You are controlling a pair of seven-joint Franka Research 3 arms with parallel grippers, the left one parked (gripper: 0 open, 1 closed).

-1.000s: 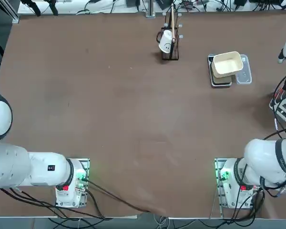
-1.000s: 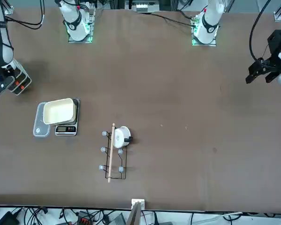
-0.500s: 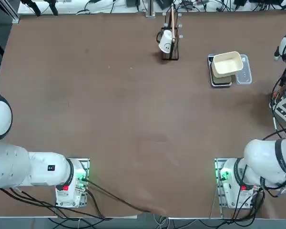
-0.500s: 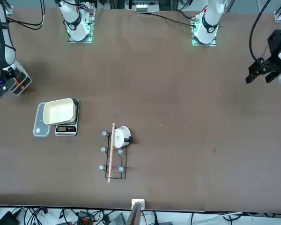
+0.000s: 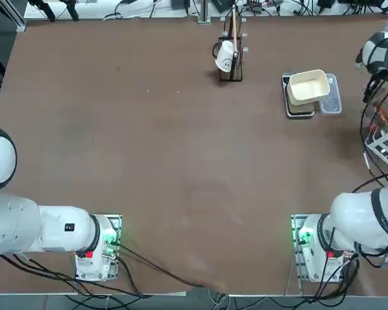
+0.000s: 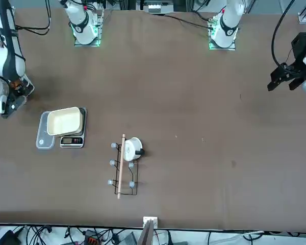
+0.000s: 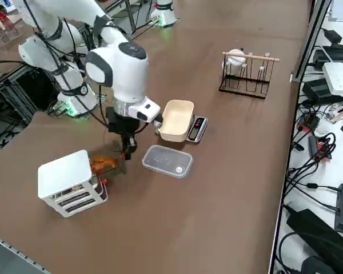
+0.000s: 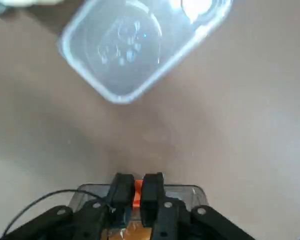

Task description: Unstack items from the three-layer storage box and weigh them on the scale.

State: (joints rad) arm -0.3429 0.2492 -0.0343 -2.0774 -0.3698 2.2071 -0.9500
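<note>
Pincer (image 8: 136, 192) of mine, on the right arm, hangs between the three-layer storage box (image 7: 68, 181) and a clear plastic container (image 7: 167, 161), fingers nipped onto a small orange item (image 8: 137, 194). Beyond the container, the scale (image 7: 196, 129) bears a cream tray (image 7: 176, 119).

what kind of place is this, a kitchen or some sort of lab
Most likely a robotics lab, not a kitchen. Robot arms are bolted to a bare brown table, cables and power supplies crowd its edges, and the props are few: a small scale, a cream tray and a white storage box.
</note>
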